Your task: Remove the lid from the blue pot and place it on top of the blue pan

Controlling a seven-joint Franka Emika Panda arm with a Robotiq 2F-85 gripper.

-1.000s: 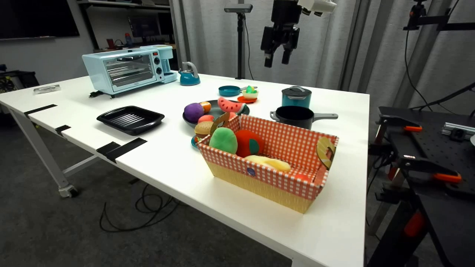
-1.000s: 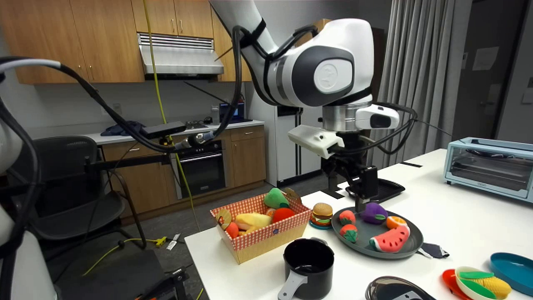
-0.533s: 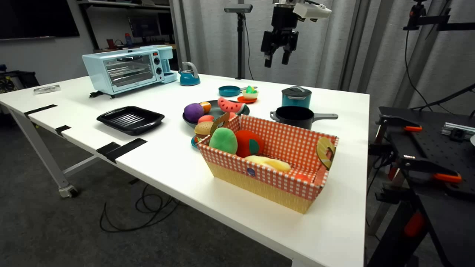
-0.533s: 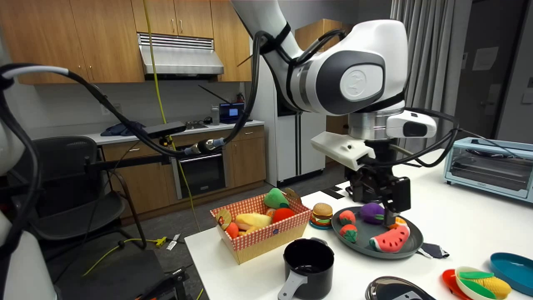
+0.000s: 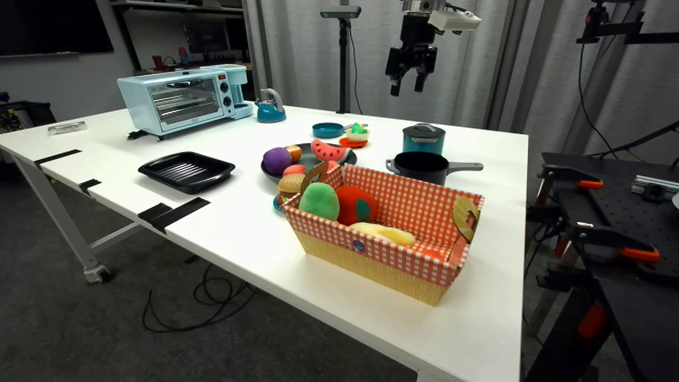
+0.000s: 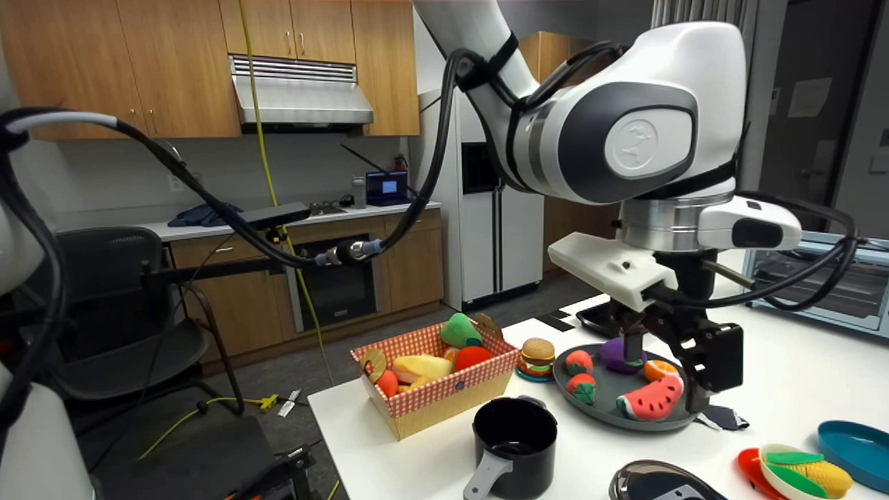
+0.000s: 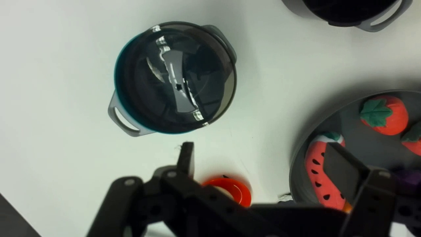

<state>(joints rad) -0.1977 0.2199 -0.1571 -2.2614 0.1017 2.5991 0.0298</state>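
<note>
The blue pot (image 5: pixel 424 143) is small, teal and straight-sided, standing upright at the table's far right in an exterior view. Its dark glass lid (image 7: pixel 207 72) with a grey bar handle (image 7: pixel 178 82) rests on it; the lid also shows at the bottom of an exterior view (image 6: pixel 660 479). The blue pan (image 5: pixel 327 130) is shallow and teal with one straight handle; part shows in an exterior view (image 6: pixel 858 451). My gripper (image 5: pixel 407 89) is open, empty and high above the table. In the wrist view my gripper (image 7: pixel 261 154) has its fingers apart, the pot ahead and left.
A black saucepan (image 6: pixel 514 451) stands near the pot. A dark plate (image 6: pixel 604 417) holds toy fruit. A checked basket (image 5: pixel 366 260) of toy food, a red saucer (image 5: pixel 354 143) with a bowl, a black tray (image 5: pixel 185 172) and a teal kettle (image 5: pixel 271 112) are also there.
My open gripper has moved right in an exterior view, from over the plate's far side to above its near right edge. The pot, lid and pan have not moved.
</note>
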